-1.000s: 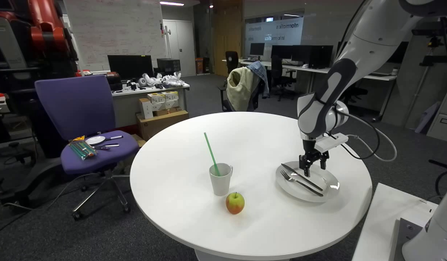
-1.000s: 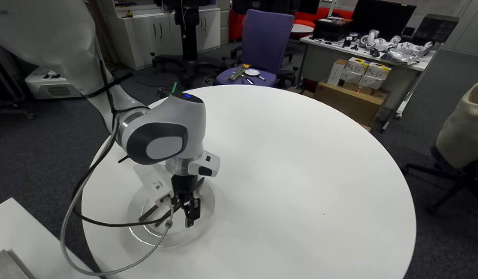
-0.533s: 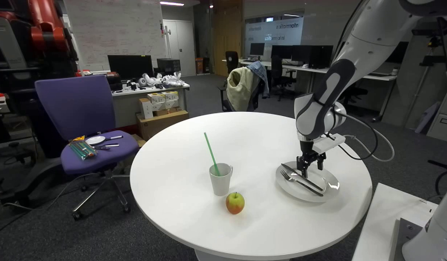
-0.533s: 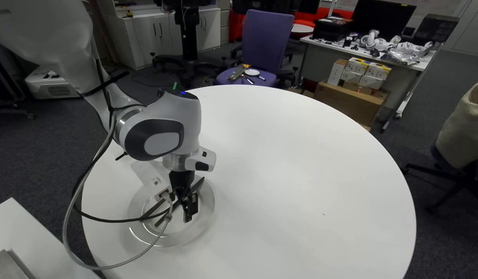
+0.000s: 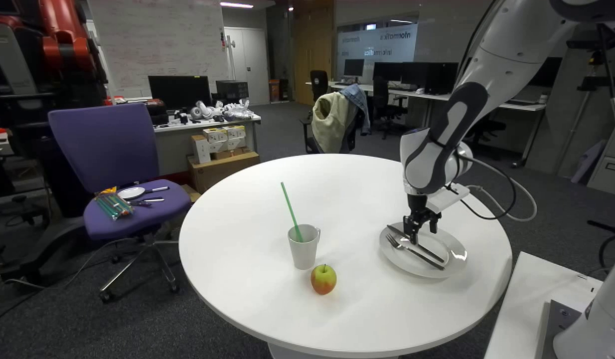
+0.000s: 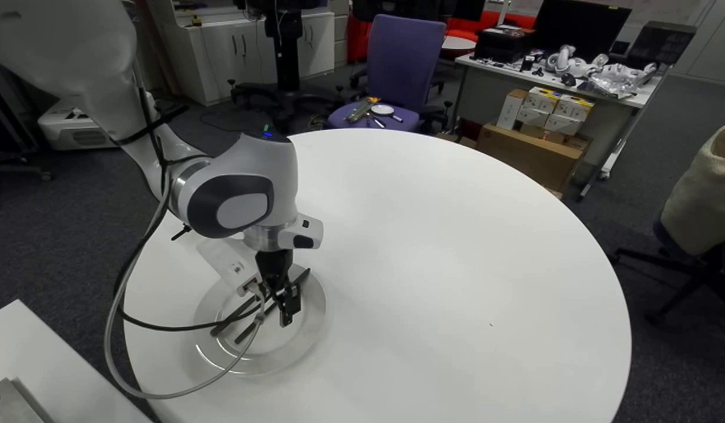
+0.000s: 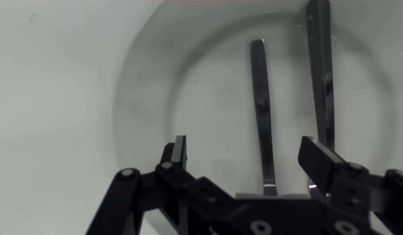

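My gripper (image 5: 421,231) is open and empty, low over a white plate (image 5: 399,263) on the round table. In the wrist view its fingers (image 7: 243,147) stand on either side of a dark metal knife (image 7: 262,98). The knife is nearer the right finger. A fork (image 7: 320,65) lies to the right, partly hidden behind that finger; its head is mostly out of view there. In an exterior view the fork's tines (image 5: 393,242) show on the plate's left. Knife and fork lie side by side. Whether the fingertips touch the plate or fork, I cannot tell.
A white mug (image 5: 303,253) with a green straw (image 5: 288,204) and a red-green apple (image 5: 323,279) stand on the white table (image 5: 247,209). Cables (image 6: 110,329) loop beside the arm. A purple chair (image 5: 108,149) with small items on it is beyond the table.
The gripper has moved slightly along the knife, away from the handle ends, and stays open: left in an exterior view. Plate, cutlery, mug and apple have not moved.
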Controlling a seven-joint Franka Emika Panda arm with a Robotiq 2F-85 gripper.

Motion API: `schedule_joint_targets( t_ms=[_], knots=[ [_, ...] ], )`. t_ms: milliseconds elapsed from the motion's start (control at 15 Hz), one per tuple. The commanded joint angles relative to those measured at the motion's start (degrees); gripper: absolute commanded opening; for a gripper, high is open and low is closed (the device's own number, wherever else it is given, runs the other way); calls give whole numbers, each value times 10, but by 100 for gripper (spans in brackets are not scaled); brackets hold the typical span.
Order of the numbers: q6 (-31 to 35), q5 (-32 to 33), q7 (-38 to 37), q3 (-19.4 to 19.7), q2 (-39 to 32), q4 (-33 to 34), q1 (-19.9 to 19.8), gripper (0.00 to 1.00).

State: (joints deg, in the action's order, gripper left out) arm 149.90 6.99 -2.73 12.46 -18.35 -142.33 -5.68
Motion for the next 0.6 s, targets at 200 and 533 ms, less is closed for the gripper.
schedule_joint_targets(
  t_ms=[200,533],
  knots=[
    [17,14,-10,-1,14,-12,6,69],
    [18,12,-8,-5,6,-7,6,67]
  ],
)
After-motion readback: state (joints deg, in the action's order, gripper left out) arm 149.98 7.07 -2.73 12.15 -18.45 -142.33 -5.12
